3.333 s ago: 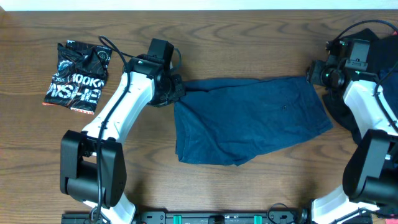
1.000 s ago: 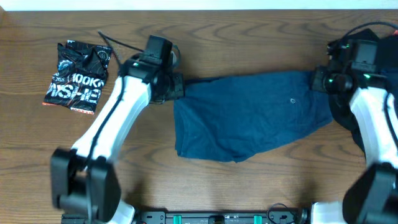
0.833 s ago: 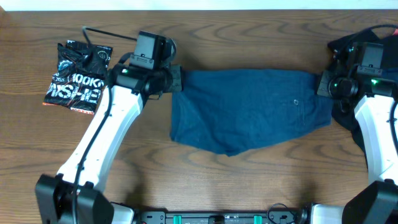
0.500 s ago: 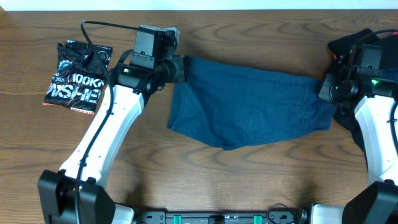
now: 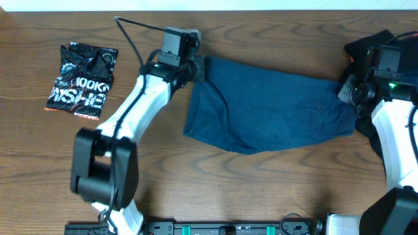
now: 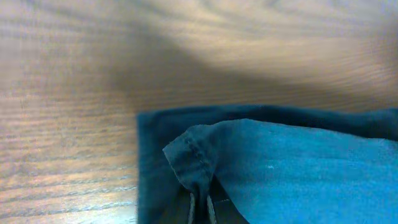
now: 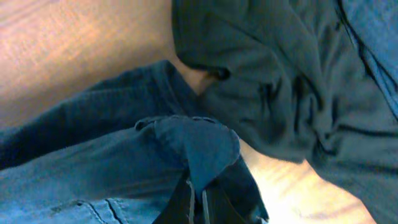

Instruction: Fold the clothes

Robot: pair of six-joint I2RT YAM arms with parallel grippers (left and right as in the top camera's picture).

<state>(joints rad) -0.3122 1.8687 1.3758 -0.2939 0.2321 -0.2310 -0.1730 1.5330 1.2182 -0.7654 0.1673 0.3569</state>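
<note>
Left claw (image 5: 198, 69) and right claw (image 5: 344, 92) each pinch a far corner of the garment (image 5: 268, 108), apparently stretching it flat across the table (image 5: 261, 189) for folding.

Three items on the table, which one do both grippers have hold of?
The navy-blue garment in the middle: left gripper pinches one end, right gripper the other. The black lettered plastic bag and the plain black cloth are not gripped.
</note>
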